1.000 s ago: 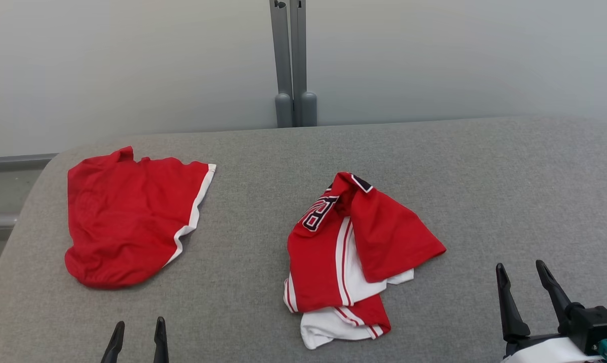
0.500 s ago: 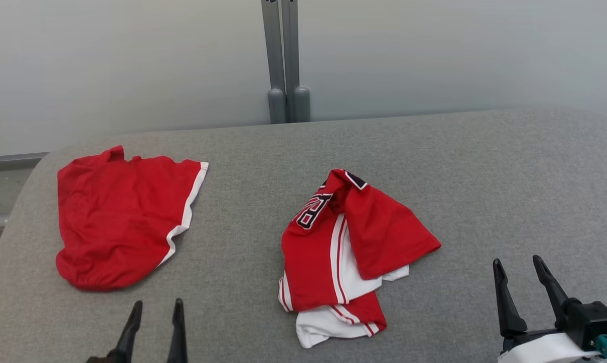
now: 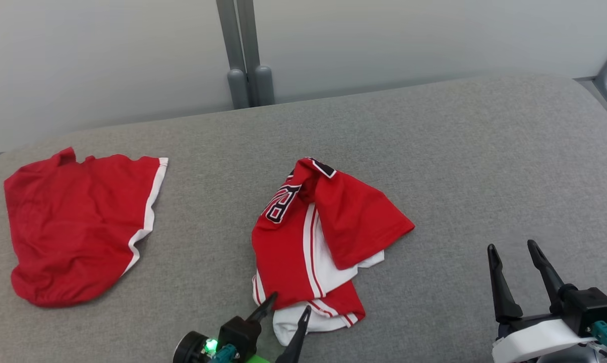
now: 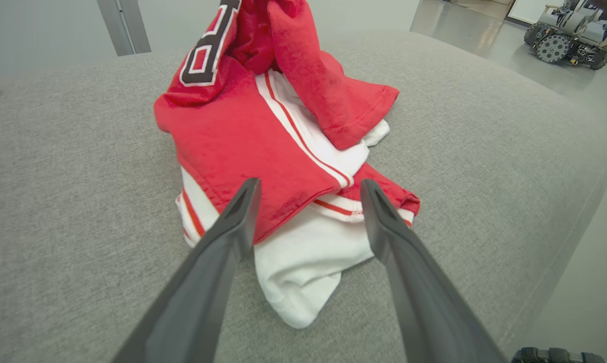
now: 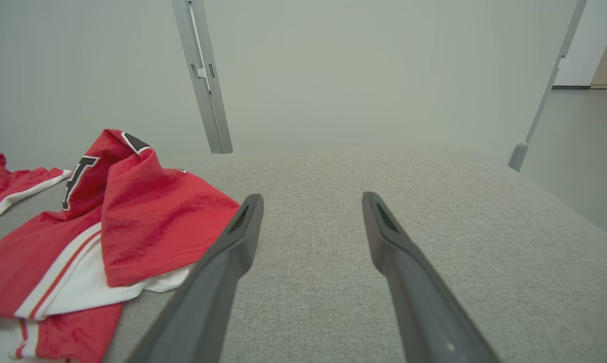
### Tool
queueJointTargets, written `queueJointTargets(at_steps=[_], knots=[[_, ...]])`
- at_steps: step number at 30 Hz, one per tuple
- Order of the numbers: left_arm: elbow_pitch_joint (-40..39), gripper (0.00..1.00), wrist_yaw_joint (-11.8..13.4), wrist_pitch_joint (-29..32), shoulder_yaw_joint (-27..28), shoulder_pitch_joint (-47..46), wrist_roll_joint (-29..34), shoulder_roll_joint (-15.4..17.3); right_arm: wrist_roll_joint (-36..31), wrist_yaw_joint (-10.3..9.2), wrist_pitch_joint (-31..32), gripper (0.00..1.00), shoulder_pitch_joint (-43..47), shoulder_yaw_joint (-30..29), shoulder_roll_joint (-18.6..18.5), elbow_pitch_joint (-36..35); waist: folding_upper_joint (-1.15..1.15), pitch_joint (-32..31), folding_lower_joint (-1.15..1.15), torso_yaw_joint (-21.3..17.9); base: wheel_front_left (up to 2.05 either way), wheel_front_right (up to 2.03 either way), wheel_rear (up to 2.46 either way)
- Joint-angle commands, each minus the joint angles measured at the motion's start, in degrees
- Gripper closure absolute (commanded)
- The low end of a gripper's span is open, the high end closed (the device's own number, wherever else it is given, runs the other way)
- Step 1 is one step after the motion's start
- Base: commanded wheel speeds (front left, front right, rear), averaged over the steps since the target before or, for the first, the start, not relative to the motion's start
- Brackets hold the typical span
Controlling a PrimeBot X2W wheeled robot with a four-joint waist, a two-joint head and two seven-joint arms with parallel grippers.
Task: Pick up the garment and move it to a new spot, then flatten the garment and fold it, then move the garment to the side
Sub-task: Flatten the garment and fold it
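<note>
The garment is a crumpled red and white jersey with dark lettering, lying in a heap at the middle of the grey padded table. My left gripper is open at the heap's near edge, its fingertips straddling the red and white hem. In the left wrist view the garment lies just beyond the left gripper. My right gripper stands open over bare table to the right of the heap, holding nothing. In the right wrist view the garment lies left of the right gripper.
A second red garment with white trim lies flat at the table's left end. A grey post rises behind the table against a pale wall. The table's rounded right edge drops to the floor, where a small wheeled machine stands.
The head camera has turned, shifting the whole picture left. My left gripper has come forward and to the right, up to the garment's near edge. The right gripper has kept its place.
</note>
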Motion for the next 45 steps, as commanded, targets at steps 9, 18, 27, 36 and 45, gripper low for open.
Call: queueJointTargets(at_steps=[9,18,27,36,45], knots=[[9.8,0.0,2.3,0.0,-1.0,-7.1,0.7,0.3,1.3,-0.02,-0.2,0.0,-1.2,-0.4,0.6,0.5,0.0,2.5,0.0,-3.4,0.0,0.0,0.0],[13.5,0.42,1.4,0.0,-2.0,-8.2,1.1,0.3,1.7,-0.02,-0.2,0.0,-1.1,-0.8,1.0,0.9,0.0,2.3,0.0,-3.7,0.0,0.0,0.0],[16.1,0.47,1.5,0.0,-3.1,-10.7,0.1,0.3,2.1,-0.02,-0.2,0.0,-1.9,-0.6,1.1,1.0,0.0,3.2,0.0,-4.2,0.0,0.0,0.0],[12.1,1.0,1.5,0.0,-3.4,-12.0,-2.9,0.3,2.2,-0.02,-0.2,0.0,-1.4,-1.3,1.6,1.3,0.0,3.4,0.0,-4.1,0.0,0.0,0.0],[-11.9,1.0,0.5,0.0,2.9,-6.4,-18.6,0.3,2.5,-0.02,-0.2,0.0,1.0,-2.4,2.3,1.9,0.0,0.8,0.0,-0.2,0.0,0.0,0.0]])
